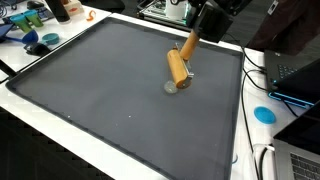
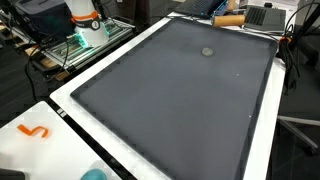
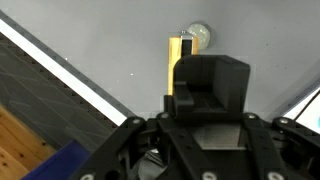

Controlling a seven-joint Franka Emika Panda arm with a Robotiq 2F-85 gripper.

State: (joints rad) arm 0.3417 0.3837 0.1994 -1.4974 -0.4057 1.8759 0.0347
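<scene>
Above the far side of a dark gray mat (image 1: pixel 100 100), my gripper (image 1: pixel 196 34) is clamped on the thin handle of a wooden rolling pin (image 1: pixel 178 68). The pin hangs tilted, its thick, smooth barrel reaching down toward the mat. Just beside the barrel's lower end lies a small, flat disc (image 1: pixel 170 87), round and shiny in the wrist view. The mat is matte with a darker rim and covers most of the white surface (image 1: pixel 45 125). From the wrist, a blocky black finger (image 3: pixel 210 85) hides most of the pin, leaving only a pale wooden strip. Whether the barrel's tip touches the mat I cannot tell. In an exterior view the pin (image 2: pixel 228 18) shows small and hard to make out at the mat's far edge. A round blue pad (image 1: pixel 264 114) lies off the mat, and an orange squiggle (image 2: pixel 34 131) sits on the white surface.
</scene>
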